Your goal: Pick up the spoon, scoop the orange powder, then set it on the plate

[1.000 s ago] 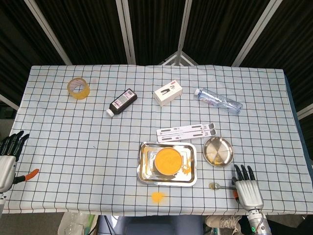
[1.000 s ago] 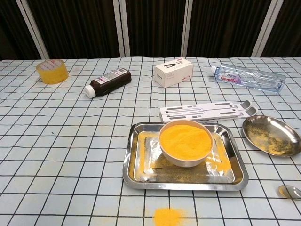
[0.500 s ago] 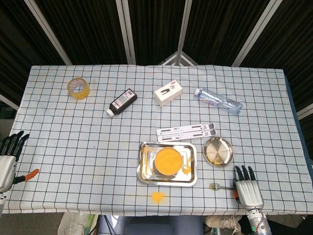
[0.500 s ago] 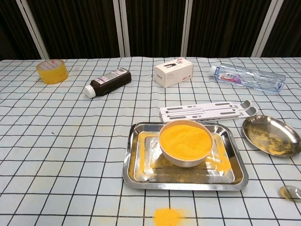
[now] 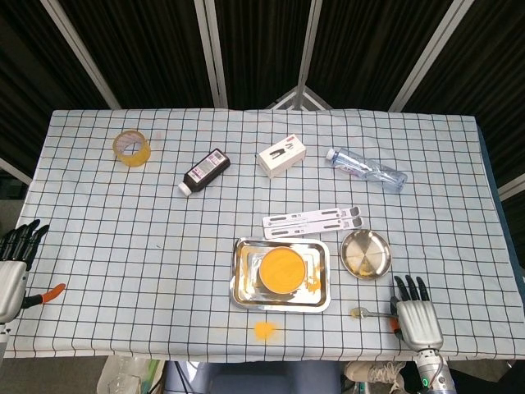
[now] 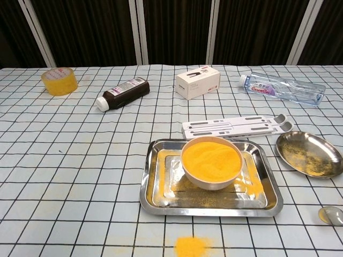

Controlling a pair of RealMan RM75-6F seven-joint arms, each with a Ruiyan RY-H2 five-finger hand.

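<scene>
A small metal spoon [image 5: 362, 312] lies on the checked cloth near the front edge; only its bowl [image 6: 332, 214] shows in the chest view, at the right border. My right hand [image 5: 417, 318] lies flat just right of the spoon, three fingers straight and the index finger bent toward the thumb, and covers the handle's end. It is closing on the handle. A bowl of orange powder [image 5: 282, 269] [image 6: 210, 160] stands in a steel tray [image 5: 240, 283] [image 6: 150, 187]. The round metal plate [image 5: 366, 253] [image 6: 310, 153] sits right of the tray. My left hand [image 5: 15, 261] hangs open at the table's far left edge.
Spilled orange powder [image 5: 264, 329] [image 6: 191, 246] lies in front of the tray. A white folding stand [image 5: 312, 219] lies behind it. Further back are a tape roll [image 5: 131, 148], a dark bottle [image 5: 204, 171], a white box [image 5: 282, 158] and a water bottle [image 5: 366, 168].
The spoon's bowl has shifted slightly to the right in the chest view. The right hand has barely moved beside it. The left hand is still.
</scene>
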